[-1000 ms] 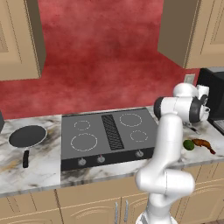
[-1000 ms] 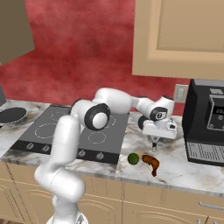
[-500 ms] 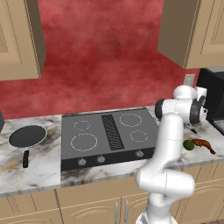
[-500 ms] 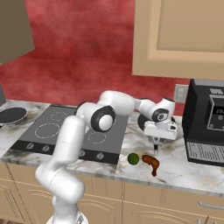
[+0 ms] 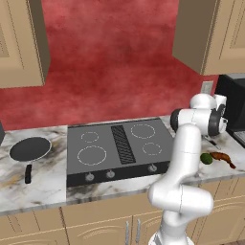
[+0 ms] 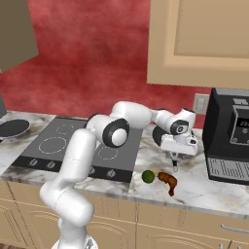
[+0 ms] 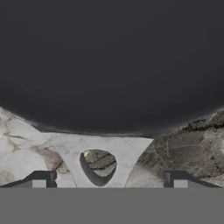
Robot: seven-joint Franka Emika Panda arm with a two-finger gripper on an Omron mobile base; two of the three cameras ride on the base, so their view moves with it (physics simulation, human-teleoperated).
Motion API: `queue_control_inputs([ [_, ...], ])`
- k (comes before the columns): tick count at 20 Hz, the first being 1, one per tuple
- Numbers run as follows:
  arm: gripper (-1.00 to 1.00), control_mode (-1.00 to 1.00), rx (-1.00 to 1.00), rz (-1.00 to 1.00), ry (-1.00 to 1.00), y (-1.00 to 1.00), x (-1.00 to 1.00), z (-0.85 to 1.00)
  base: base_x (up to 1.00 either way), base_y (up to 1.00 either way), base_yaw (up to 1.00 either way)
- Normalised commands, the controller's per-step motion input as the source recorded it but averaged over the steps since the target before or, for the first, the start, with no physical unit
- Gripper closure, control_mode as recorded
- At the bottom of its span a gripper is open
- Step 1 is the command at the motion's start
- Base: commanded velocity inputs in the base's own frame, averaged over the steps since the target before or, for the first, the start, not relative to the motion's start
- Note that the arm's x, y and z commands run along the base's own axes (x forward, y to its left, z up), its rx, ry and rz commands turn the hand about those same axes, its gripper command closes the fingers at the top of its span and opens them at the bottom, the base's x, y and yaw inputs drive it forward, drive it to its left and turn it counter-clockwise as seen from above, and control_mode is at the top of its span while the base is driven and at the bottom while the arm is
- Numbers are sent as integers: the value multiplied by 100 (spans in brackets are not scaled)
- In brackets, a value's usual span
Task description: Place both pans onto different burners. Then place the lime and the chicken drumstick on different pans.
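Black and bare, the cooktop [image 5: 119,148] has nothing on any burner, so by my read no step of the task is finished yet; both pans are off the stove, and the lime and drumstick sit on the marble counter [image 6: 204,187].

Pan no. 1 [image 5: 29,149] lies on the counter left of the cooktop, well apart from the arm, its handle pointing toward the front edge; untouched as far as I can tell. Pan no. 2 [image 6: 160,136] sits on the counter right of the cooktop, between the stove and the coffee machine [image 6: 228,133], mostly hidden behind the wrist in the right base view; in the hand view its dark bowl [image 7: 112,65] spans the upper part of the frame, w/ the pale handle mount below it.

The gripper [image 6: 175,163] hangs low over that pan's handle end; its fingertips stand wide apart in the hand view, jaws released, nothing b/w them.

The lime [image 6: 148,176] and the chicken drumstick [image 6: 167,180] lie just beside each other near the counter's front edge, close in front of the gripper.

Left to do, as I judge: grasp pan no. 2, move it to a burner; same for pan no. 1; then lime and drumstick, one per pan.
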Motion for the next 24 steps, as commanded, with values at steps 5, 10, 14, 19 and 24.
queue_control_inputs([
  [5, -100, -100, 0, 0, 0, 0, -2, 0, 0, 0, 0],
  [10, -100, -100, 0, 0, 0, 0, -11, 0, 0, 0, 0],
  [14, -100, -100, 0, 0, 0, 1, -4, -4, 0, 0, 0],
  [19, -100, -100, 0, 0, 0, 4, -9, -11, 0, 0, 0],
  [24, -100, -100, -3, 0, 0, 18, -2, -19, 0, 0, 0],
])
